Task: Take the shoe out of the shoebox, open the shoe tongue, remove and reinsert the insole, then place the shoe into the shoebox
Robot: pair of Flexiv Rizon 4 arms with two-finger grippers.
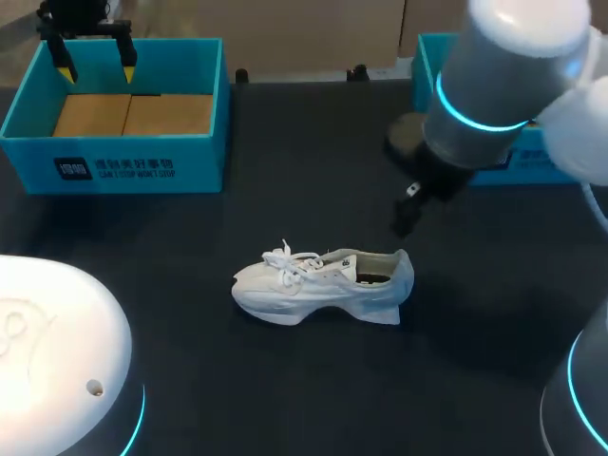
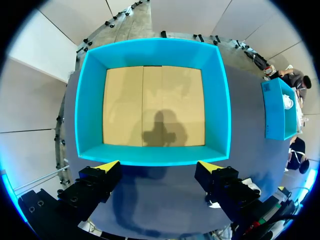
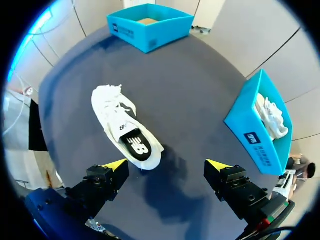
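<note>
Teal card forms the shoebox [image 1: 114,166] [image 2: 152,155] [image 3: 150,30] at the far left corner of the dark, matt table [image 1: 285,142]. Its walls are bright and smooth, and its floor is plain brown board with a seam down the middle. The left gripper [image 1: 95,68] [image 2: 159,166] hangs above this box, pointing straight down. Its yellow-tipped fingers are spread wide and hold nothing.

The white shoe [image 1: 313,285] [image 3: 120,125] is out of the box, standing on its sole near the middle of the table. Its toe points towards the left edge and its heel towards the right. The upper looks soft, the laces lie in a loose tangle, the sole is thick and sculpted, and a dark insole [image 3: 136,146] shows through the collar.

The right arm [image 1: 494,85] comes in from the right edge, a bulky grey joint with a glowing cyan ring. The right gripper [image 3: 167,164] hovers over the table just beside the heel, clear of the shoe. Its fingers are parted with only bare table between them.

A second teal box [image 1: 432,57] [image 3: 250,130] sits at the far right corner. From above the arm hides part of it, and another white shoe [image 3: 272,115] lies inside.
</note>
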